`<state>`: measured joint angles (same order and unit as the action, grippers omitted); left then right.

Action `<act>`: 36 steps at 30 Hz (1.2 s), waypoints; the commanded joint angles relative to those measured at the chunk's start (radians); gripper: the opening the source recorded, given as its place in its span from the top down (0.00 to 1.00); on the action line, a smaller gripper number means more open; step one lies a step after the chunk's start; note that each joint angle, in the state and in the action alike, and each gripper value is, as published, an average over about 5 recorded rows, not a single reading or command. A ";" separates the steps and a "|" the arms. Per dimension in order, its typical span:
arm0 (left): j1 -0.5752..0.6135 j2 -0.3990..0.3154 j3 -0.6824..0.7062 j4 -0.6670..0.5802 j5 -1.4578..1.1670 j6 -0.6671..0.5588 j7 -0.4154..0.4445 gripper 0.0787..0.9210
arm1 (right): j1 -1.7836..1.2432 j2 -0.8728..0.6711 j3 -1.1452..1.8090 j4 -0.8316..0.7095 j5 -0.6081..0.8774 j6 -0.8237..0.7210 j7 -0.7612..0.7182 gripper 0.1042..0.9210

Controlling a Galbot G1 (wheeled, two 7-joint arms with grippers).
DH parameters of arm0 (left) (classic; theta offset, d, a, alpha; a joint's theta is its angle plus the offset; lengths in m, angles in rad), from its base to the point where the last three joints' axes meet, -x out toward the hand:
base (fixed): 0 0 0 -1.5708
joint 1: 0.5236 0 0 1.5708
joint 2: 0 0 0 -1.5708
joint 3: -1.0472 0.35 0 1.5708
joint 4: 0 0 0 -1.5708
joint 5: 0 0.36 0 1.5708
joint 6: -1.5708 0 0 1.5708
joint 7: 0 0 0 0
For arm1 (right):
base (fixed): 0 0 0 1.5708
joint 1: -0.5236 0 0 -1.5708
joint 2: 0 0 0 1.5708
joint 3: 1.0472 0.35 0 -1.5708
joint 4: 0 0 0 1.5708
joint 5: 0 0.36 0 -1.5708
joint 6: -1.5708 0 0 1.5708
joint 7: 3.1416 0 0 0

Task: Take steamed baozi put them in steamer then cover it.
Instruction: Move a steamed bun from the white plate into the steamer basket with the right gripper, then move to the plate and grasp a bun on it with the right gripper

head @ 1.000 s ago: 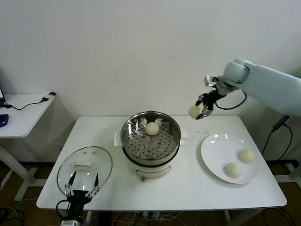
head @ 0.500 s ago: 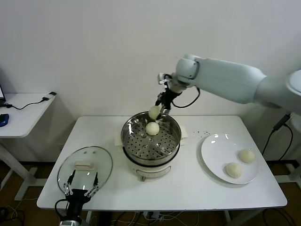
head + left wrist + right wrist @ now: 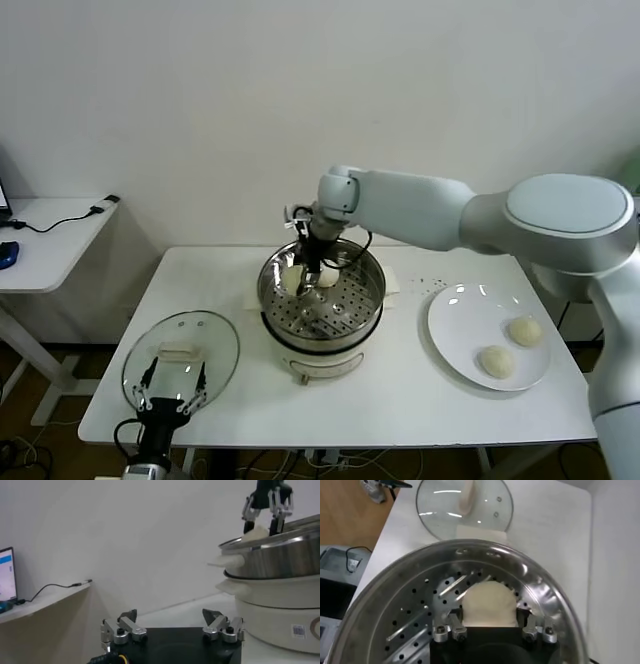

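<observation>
Head view: right claw (image 3: 305, 272) grasps a baozi (image 3: 488, 604) inside steamer (image 3: 368, 296) (another probably hidden behind).

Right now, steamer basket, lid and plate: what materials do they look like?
Steamer: polished metal, likely stainless; mirror reflections, perforated floor. Cover: clear glass, the table shows through it; metal rim, white handle, probably plastic. Plate: glossy white, ceramic or melamine; cannot tell which.
</observation>
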<state>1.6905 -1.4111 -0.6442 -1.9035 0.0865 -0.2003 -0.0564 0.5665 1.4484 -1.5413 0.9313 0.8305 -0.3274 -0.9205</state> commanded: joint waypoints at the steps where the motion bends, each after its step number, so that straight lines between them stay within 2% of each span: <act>1: -0.001 0.002 0.001 0.004 -0.002 0.000 0.000 0.12 | -0.052 0.042 -0.008 -0.021 -0.010 -0.003 0.011 0.30; 5: -0.004 0.001 0.001 0.008 -0.001 0.002 0.001 0.12 | -0.056 0.041 -0.002 -0.025 -0.022 -0.003 0.012 0.28; 12: -0.010 0.000 0.002 0.010 0.001 0.005 0.001 0.12 | -0.018 0.001 0.014 0.008 -0.034 -0.003 -0.002 0.13; 17: -0.010 0.001 0.002 0.011 0.001 0.005 0.001 0.12 | 0.082 -0.104 0.019 0.111 -0.047 0.007 -0.028 0.12; 28: -0.011 0.004 0.006 0.014 0.003 0.007 0.001 0.12 | 0.302 -0.528 -0.017 0.414 -0.122 0.045 -0.091 0.12; 36: -0.012 0.001 0.007 0.016 0.009 0.010 0.001 0.12 | 0.243 -0.857 -0.017 0.546 -0.322 0.071 -0.117 0.12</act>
<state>1.6778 -1.4090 -0.6377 -1.8888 0.0946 -0.1918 -0.0557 0.7862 0.9574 -1.5593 1.2980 0.6721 -0.2733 -1.0132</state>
